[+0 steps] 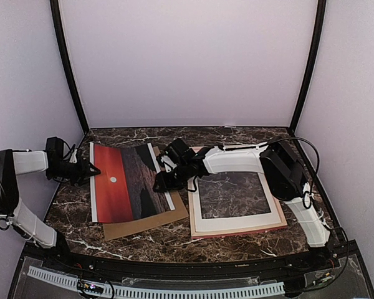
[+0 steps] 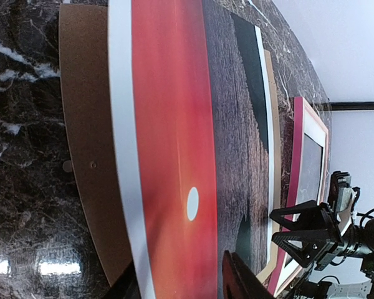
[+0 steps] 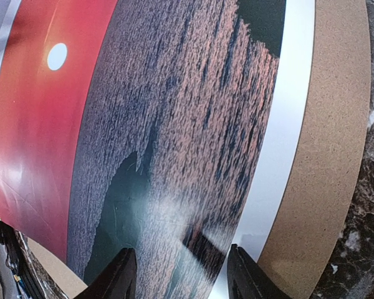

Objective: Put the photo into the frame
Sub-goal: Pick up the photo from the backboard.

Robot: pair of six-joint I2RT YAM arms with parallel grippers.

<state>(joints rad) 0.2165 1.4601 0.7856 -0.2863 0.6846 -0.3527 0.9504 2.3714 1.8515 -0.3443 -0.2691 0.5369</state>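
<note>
Straddling the photo's left edge, the left gripper [image 1: 89, 169] has its jaws partly apart, one finger apparently below the white border and one over the red sky; no pinch on the sheet is visible. The right gripper [image 1: 164, 180], at picture centre, likewise stands open, its fingertips [image 3: 121, 274] spread over the photo's dark right-hand margin with nothing clasped. The photo [image 1: 126, 180] lies left of centre, sagging between the two tools, over a brown backing board [image 1: 146, 224] on the marble table [image 1: 237, 134]. The frame [image 1: 237, 231], pink-edged, lies right of centre beside the board, with a white mat [image 1: 198, 208] resting on it. Judged progress: early. Lifting the photo, carrying it across and seating it all remain.
</note>
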